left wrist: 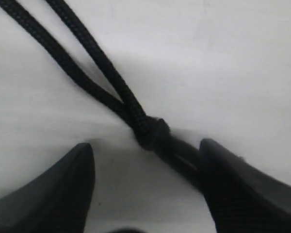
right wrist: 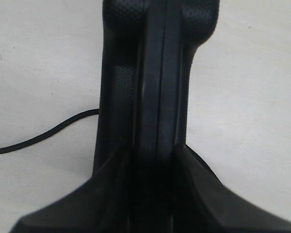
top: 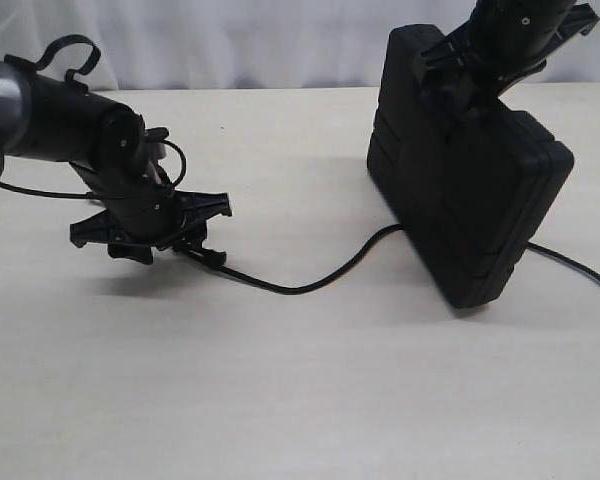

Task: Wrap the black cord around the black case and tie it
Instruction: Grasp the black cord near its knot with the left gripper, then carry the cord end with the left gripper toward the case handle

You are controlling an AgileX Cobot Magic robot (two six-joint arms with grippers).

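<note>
The black case stands on one edge on the table, leaning a little. My right gripper is shut on its upper edge; the right wrist view has both jaws pressed against the case. The black cord runs across the table from under the case to my left gripper. That gripper hangs open just above the table. The cord's knot lies between its fingertips, close to one finger. Two strands lead away from the knot.
The rest of the cord comes out behind the case toward the right edge. The table is pale wood with a white curtain along its far edge. The left arm's glossy cables loop beside its wrist.
</note>
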